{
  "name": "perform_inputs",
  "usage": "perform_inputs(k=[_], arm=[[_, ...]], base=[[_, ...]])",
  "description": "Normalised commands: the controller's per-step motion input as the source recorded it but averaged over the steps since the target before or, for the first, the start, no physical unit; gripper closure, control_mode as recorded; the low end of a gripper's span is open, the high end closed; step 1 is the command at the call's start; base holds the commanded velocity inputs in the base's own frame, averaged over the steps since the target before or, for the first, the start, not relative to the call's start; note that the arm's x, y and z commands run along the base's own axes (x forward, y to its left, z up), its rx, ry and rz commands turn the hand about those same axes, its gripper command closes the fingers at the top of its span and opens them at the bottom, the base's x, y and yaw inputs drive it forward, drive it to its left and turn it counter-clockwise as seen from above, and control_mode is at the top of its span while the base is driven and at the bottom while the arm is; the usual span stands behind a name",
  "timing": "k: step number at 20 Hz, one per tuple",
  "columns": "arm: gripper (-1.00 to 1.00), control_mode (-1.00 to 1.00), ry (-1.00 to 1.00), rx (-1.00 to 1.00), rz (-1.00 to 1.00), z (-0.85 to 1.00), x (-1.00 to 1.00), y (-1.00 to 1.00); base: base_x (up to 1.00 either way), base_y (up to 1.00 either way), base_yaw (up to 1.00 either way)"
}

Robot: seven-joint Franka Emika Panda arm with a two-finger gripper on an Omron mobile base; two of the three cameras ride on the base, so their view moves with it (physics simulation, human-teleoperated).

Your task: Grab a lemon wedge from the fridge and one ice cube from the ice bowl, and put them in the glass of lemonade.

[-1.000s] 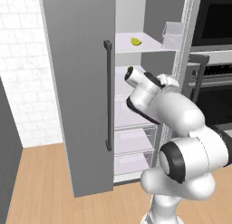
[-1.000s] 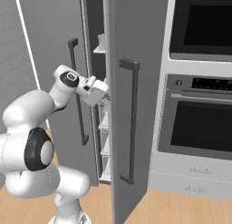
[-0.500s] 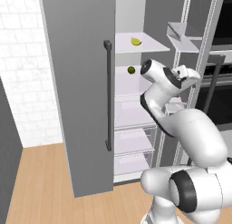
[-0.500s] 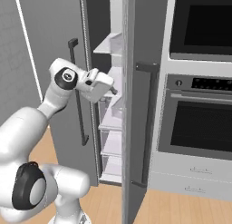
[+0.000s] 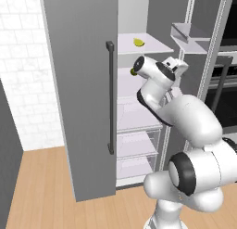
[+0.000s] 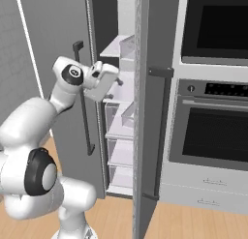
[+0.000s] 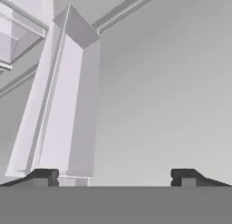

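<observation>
Fridge (image 5: pixel 83 84): grey, right door open, left door shut, white shelves and clear drawers inside.
Claw (image 7: pixel 113 175): fingers spread wide, nothing betw. them; reaches into the fridge at mid-shelf level, facing a clear door bin (image 7: pixel 59 100) just ahead.
Lemon wedge (image 5: pixel 138 41): yellow, on upper shelf, above claw, apart from it.
Small dark green fruit (image 5: pixel 133 72): partly hidden behind the wrist.
Oven column (image 6: pixel 213 88): beyond the door.

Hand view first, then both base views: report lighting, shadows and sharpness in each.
Hand view: flat grey light, soft gradient, no glare; the fingertips are crisp, a pale door bin is sharp-edged. Left base view: even rendered light, no blur; the lemon wedge reads clearly on a bright shelf. Right base view: the fridge interior is dimmer, the oven glass dark, nothing out of focus.
</observation>
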Motion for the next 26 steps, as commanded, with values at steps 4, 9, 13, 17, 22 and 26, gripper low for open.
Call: perform_inputs(k=[4, 9, 13, 17, 22, 26], arm=[[-1.00, -1.00, 0.29, -0.08, 0.12, -0.30, 0.84, -0.51], [-1.00, -1.00, 0.18, -0.02, 0.01, -0.25, 0.10, -0.72], [-1.00, -1.00, 0.14, -0.02, 0.00, -0.23, -0.07, -0.76], [-1.00, -1.00, 0.03, -0.02, -0.01, -0.17, -0.19, -0.79], [-1.00, -1.00, 0.00, -0.01, -0.02, -0.05, -0.17, -0.79], [-1.00, -1.00, 0.00, 0.00, -0.02, 0.00, -0.21, -0.66]], base=[[0.00, 0.00, 0.00], [0.00, 0.00, 0.00], [0.00, 0.00, 0.00], [0.00, 0.00, 0.00], [0.00, 0.00, 0.00], [0.00, 0.00, 0.00]])
